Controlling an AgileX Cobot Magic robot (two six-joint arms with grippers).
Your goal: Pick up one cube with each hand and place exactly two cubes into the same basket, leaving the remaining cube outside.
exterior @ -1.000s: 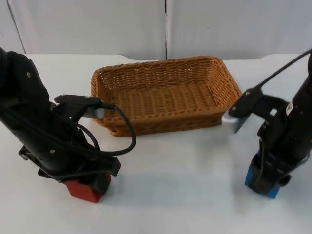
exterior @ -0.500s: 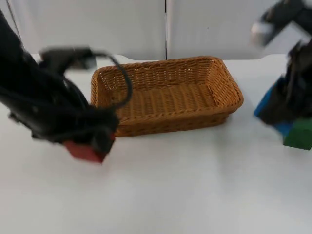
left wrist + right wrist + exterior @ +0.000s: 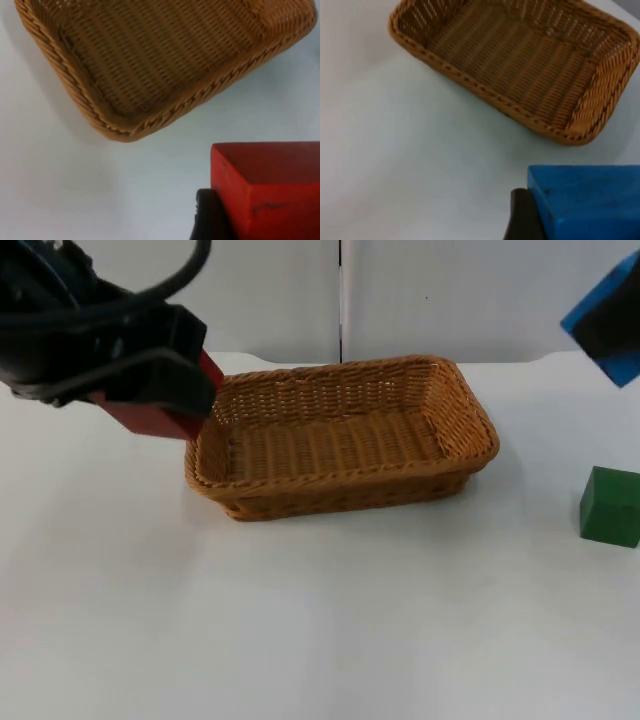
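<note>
The wicker basket (image 3: 340,435) sits on the white table (image 3: 300,630) near the grey partition wall (image 3: 450,295), and nothing lies on its woven floor. The red cube (image 3: 160,410) hangs in the air just beside the basket's left end, clamped in the left gripper (image 3: 150,390); the left wrist view shows the same cube (image 3: 267,187) above bare table just off the basket's (image 3: 165,60) corner, with a black fingertip (image 3: 210,217) pressed against its side. The blue cube (image 3: 608,320) is raised well to the right of the basket, grasped by the right gripper (image 3: 580,220), a finger (image 3: 522,215) against its face (image 3: 585,200). The green cube (image 3: 611,506) rests on the table, right of the basket and apart from it.
</note>
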